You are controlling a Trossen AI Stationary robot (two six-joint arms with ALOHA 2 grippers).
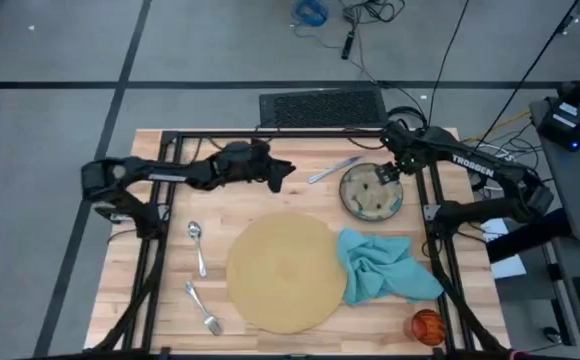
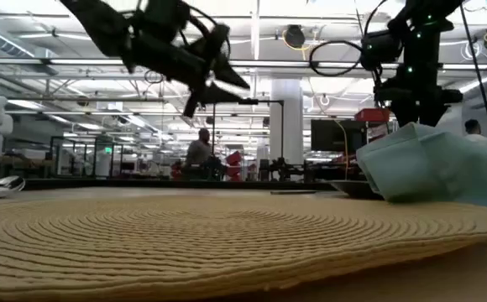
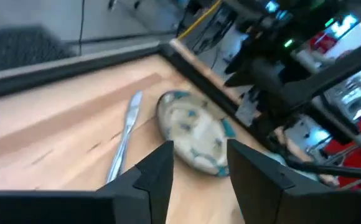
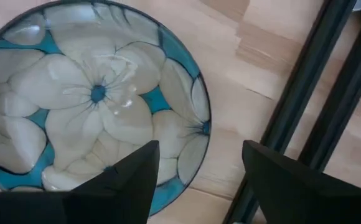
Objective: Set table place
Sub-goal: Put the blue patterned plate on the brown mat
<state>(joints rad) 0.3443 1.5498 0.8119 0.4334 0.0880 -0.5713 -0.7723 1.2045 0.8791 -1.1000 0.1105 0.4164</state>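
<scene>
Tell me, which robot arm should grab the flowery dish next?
Probably the right: its tool hangs open right over the dish's rim, while the left tool hovers farther away, beyond the knife.

From where I stand only one piece of lettering can be made out: white capitals along the dark forearm link of the right arm [image 1: 473, 166], seen from above at about two o'clock over the tabletop [image 1: 170, 290]. It reads "TROSSEN", though the first and last letters are hard to make out. In the room beyond there are red shapes and lit screens, but nothing on them can be read. The dish [image 4: 93, 99] carries a white flower pattern on teal, with no writing or numbers on it.
</scene>
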